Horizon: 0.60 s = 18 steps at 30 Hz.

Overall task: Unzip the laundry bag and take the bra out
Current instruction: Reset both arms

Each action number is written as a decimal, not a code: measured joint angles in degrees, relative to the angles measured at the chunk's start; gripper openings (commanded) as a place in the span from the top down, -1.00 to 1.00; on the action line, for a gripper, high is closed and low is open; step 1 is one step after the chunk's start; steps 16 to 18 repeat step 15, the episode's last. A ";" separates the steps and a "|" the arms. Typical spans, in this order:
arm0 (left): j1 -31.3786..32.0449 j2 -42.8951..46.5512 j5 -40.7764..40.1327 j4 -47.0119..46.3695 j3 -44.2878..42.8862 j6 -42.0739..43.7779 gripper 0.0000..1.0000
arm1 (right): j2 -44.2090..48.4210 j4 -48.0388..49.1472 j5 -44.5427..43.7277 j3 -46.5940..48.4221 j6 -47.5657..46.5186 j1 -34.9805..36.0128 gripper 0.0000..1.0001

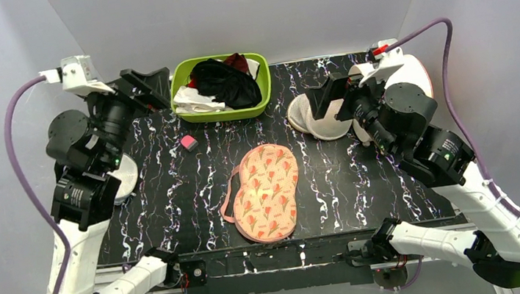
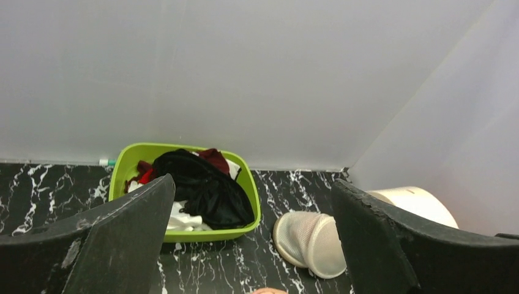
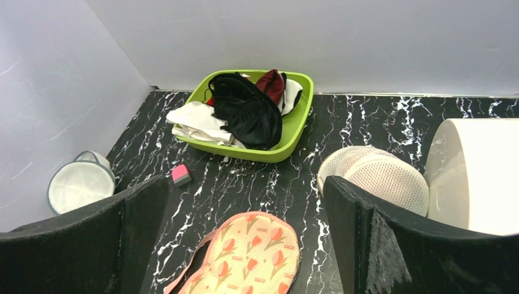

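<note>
Laundry bag [image 1: 268,190] lies flat near the worktop's [image 1: 174,201] front edge and looks shut to me, pink loop [image 1: 227,199] off its left side. Bra not in sight, unless it's the black cloth [image 1: 228,84] in the green basket [image 1: 224,114]; I judge unzipping not yet done. Left hand [image 1: 149,88] and right hand [image 1: 322,101] hover raised either side, fingers apart, empty.

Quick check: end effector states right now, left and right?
Left end effector: open, holding nothing.
Right end effector: open, holding nothing.
</note>
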State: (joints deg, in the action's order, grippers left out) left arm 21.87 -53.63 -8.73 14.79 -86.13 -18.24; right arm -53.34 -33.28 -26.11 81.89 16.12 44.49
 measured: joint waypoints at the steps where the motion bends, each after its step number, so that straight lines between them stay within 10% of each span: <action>1: 0.00 -0.50 0.02 0.28 0.00 -0.07 -0.97 | -0.02 -0.07 -0.24 0.00 -0.24 0.00 -0.96; 18: 0.00 -2.91 -0.04 2.38 0.42 -1.31 -0.97 | 0.42 -0.79 -1.84 -1.97 -1.09 0.00 -0.96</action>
